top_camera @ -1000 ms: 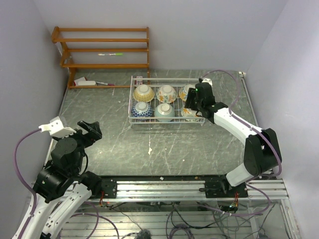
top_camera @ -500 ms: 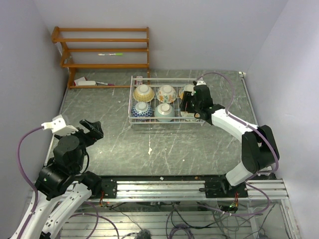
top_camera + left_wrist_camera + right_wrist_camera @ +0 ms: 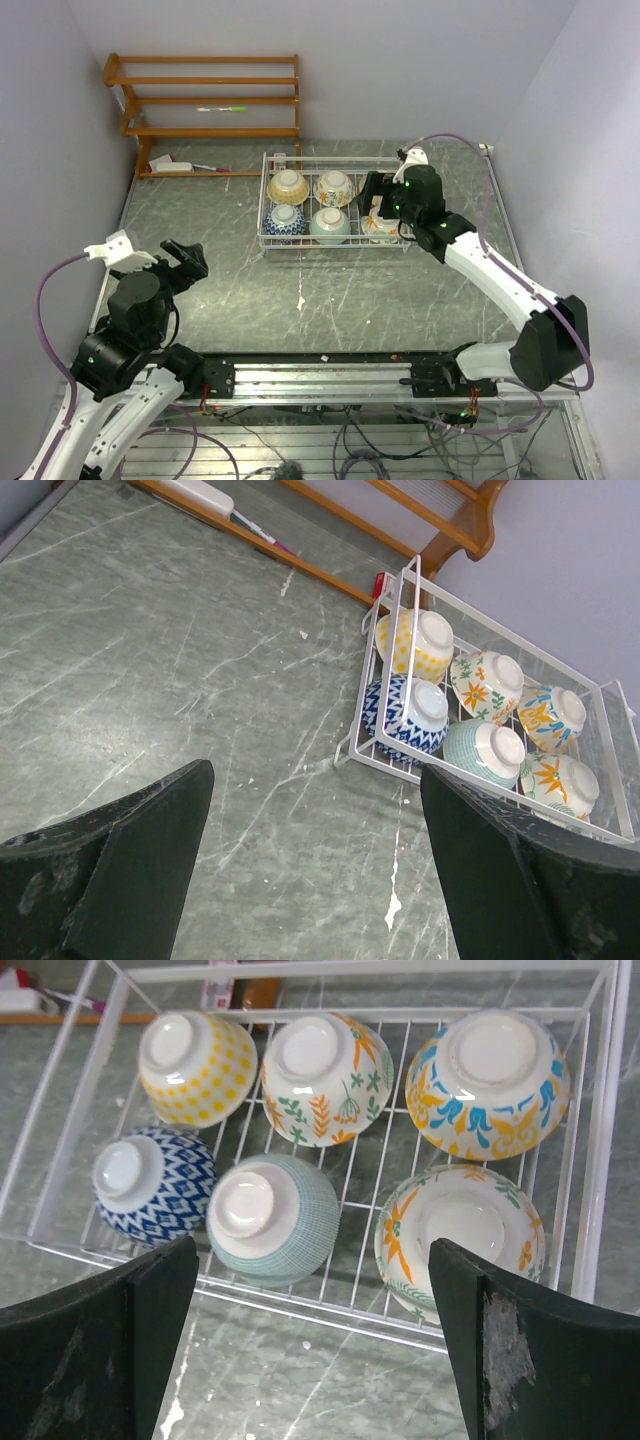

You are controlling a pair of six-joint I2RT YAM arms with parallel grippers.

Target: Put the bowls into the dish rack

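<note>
The white wire dish rack (image 3: 268, 240) stands at the table's back middle; it also shows in the right wrist view (image 3: 330, 1308) and the left wrist view (image 3: 362, 752). Six bowls lie upside down in it in two rows: yellow-dotted (image 3: 196, 1068), orange-leaf (image 3: 325, 1078), blue-orange (image 3: 489, 1084), blue zigzag (image 3: 152, 1184), teal (image 3: 271, 1220), orange-flower (image 3: 460, 1242). My right gripper (image 3: 310, 1355) is open and empty above the rack's right end. My left gripper (image 3: 315, 865) is open and empty at the near left (image 3: 185, 260), far from the rack.
An orange-brown wooden shelf unit (image 3: 208, 105) stands at the back left, with a white box (image 3: 172, 166) and a pen on the table at its foot. Grey walls close in left, right and behind. A white scuff (image 3: 301, 298) marks the green table.
My right gripper has pulled back and up from the rack's right end, its wrist swinging to the right. The left arm has hardly moved.
</note>
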